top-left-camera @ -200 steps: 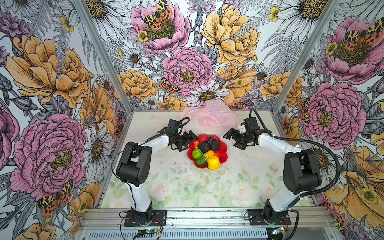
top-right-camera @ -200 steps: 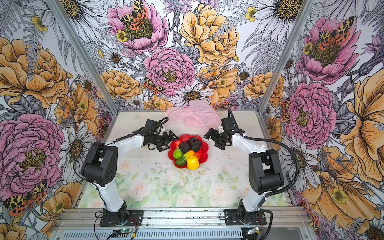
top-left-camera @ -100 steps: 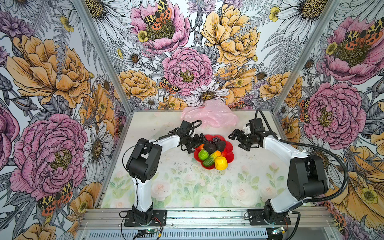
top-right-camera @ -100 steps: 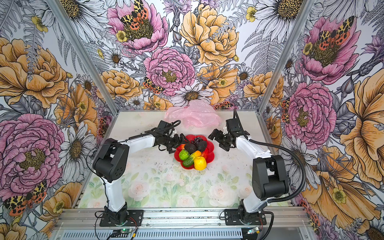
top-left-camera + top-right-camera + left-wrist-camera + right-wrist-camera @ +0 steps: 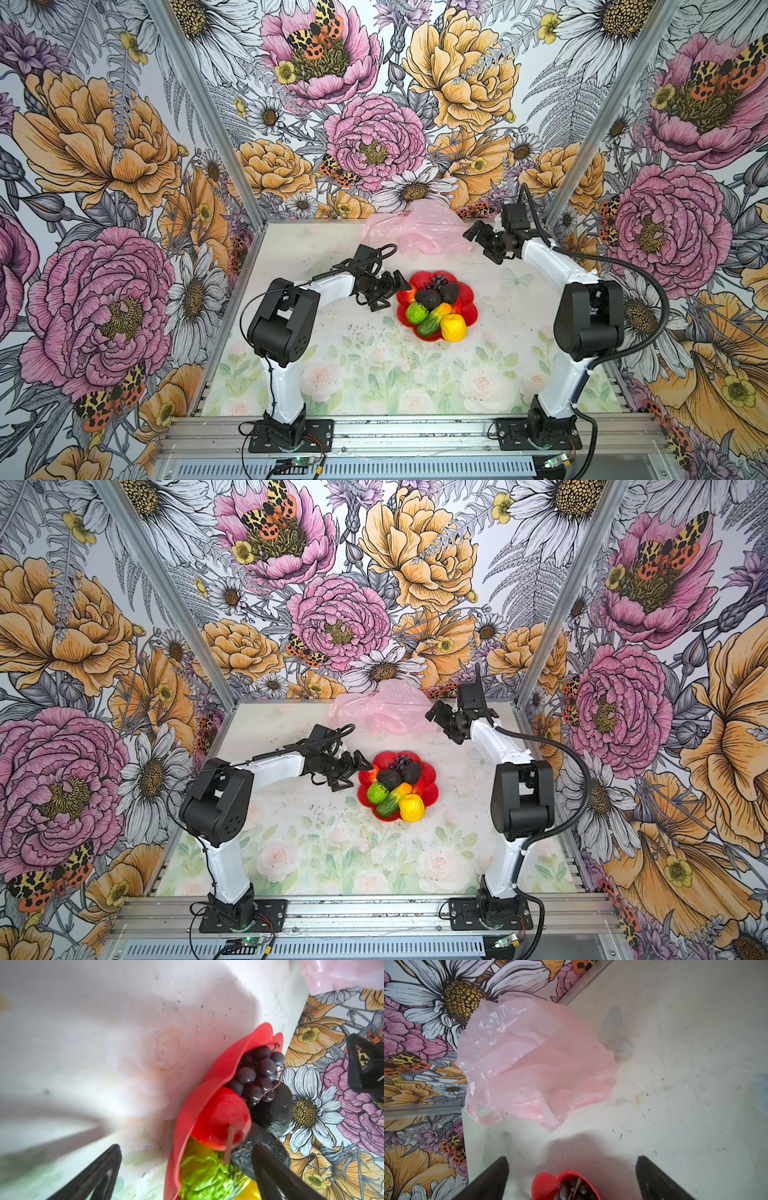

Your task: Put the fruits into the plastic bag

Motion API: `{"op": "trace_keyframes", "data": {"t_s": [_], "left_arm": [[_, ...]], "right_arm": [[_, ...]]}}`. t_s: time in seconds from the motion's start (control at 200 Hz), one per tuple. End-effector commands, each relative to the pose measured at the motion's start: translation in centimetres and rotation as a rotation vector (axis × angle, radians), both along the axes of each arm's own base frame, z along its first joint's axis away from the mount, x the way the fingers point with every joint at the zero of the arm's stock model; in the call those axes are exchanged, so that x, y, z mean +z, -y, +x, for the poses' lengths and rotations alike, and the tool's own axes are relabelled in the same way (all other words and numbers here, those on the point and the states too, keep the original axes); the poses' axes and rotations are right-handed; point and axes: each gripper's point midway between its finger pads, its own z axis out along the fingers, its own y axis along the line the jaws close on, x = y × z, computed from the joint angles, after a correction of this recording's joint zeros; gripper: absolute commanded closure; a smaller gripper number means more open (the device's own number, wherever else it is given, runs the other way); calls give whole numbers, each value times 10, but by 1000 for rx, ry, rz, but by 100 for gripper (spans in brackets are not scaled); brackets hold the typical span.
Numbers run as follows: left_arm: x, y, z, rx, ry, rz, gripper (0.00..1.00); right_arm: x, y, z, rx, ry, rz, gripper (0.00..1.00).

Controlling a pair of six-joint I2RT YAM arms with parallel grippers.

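My left gripper [image 5: 393, 296], spread wide, sits at the rim of the red flower-shaped plate [image 5: 468, 296], where all the fruits [image 5: 429, 297] lie heaped; closing here could catch the rim and spill them. My right gripper [image 5: 484, 246], also spread, hovers beside the crumpled plastic bag [image 5: 419, 230], its mouth likely collapsed.
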Motion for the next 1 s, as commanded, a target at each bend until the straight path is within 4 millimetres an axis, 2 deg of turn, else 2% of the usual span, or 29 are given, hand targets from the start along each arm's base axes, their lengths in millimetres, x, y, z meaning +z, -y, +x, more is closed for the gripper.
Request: {"op": "trace_keyframes", "data": {"t_s": [0.0, 0.155, 0.27, 0.335, 0.37, 0.41, 0.42, 0.43, 0.44, 0.445, 0.455, 0.475, 0.535, 0.615, 0.67, 0.761, 0.871, 0.996], "left_arm": [[40, -16, 3, 7, 100, -29, 1], [56, -55, 1, 82, 132, -20, 1], [65, -86, -1, 150, 155, -12, 1], [69, -103, -2, 185, 168, -8, 1], [71, -112, -3, 206, 174, -8, 1], [73, -123, -3, 235, 183, -6, 1], [73, -126, -3, 242, 184, -3, 1], [74, -129, -3, 248, 186, -2, 1], [75, -131, -4, 255, 190, -1, 1], [75, -133, -3, 259, 193, -1, 1], [76, -135, -4, 264, 195, -1, 1], [78, -140, -4, 276, 201, 1, 1], [84, -153, -4, 303, 226, -1, 1], [94, -168, -2, 335, 262, -17, 1], [103, -177, 0, 360, 288, -47, 1], [119, -189, 6, 396, 334, -104, 1], [133, -193, 14, 405, 377, -154, 1], [144, -192, 22, 402, 411, -210, 1]], "right_arm": [[-6, -11, 27, -14, -3, 32, 5], [-24, -19, 56, -47, -18, 51, 16], [-28, -23, 71, -53, -4, 41, 31], [-30, -26, 75, -51, -1, 42, 45], [-29, -26, 76, -50, 1, 44, 56], [-27, -26, 76, -50, 4, 43, 74], [-27, -27, 76, -49, 5, 43, 75], [-25, -26, 76, -50, 7, 42, 83], [-24, -26, 76, -49, 9, 42, 84], [-24, -26, 75, -49, 10, 41, 90], [-22, -27, 74, -46, 14, 40, 95], [-19, -28, 74, -43, 18, 39, 100], [1, -32, 70, -18, 61, 25, 100], [40, -47, 62, 59, 146, 12, 100], [72, -59, 52, 116, 208, 23, 100], [110, -64, 35, 156, 272, 45, 100], [153, -68, 7, 198, 345, 76, 100], [186, -73, -20, 242, 391, 128, 100]]}}
